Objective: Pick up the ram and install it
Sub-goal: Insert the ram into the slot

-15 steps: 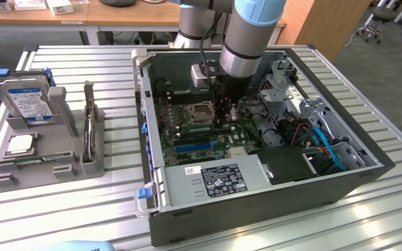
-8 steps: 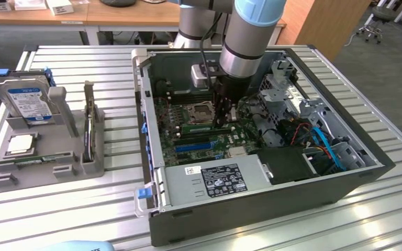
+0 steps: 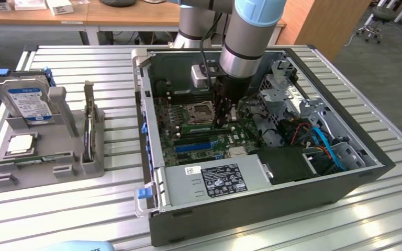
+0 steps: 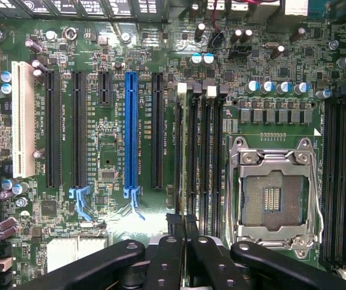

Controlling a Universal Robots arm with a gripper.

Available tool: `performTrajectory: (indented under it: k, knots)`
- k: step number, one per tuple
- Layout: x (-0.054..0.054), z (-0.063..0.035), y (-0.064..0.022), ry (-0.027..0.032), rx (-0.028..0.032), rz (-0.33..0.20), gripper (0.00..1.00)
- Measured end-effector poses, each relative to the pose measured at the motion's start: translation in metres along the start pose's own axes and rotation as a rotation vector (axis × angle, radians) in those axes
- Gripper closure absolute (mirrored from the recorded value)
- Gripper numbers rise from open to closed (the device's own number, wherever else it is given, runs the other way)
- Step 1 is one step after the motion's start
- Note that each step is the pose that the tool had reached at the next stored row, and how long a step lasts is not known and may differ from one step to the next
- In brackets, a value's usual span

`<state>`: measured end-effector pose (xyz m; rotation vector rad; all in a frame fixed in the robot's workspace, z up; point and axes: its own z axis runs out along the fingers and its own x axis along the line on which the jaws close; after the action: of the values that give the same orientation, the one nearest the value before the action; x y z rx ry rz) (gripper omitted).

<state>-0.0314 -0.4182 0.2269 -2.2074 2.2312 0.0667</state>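
Gripper [image 4: 182,222] is closed thinly on the ram [image 4: 183,151], held edge-on directly beneath it, its length aligned with the memory slots [image 4: 204,157] beside the processor socket [image 4: 273,196].

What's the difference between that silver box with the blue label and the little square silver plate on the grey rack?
The hard drive stands on edge in its slot, while the processor chip lies flat. The hard drive is bulky and oblong with a blue-white label. The processor chip is smaller, square and plain silver. Both rest in the grey holder at the exterior view's left, outside the computer case.
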Motion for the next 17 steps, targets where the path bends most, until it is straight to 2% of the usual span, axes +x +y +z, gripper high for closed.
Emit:
performTrajectory:
  k: [17]
  knots:
    - [0.0001, 0.0027, -0.0006, 0.0006, -0.0005, -0.018, 0.88]
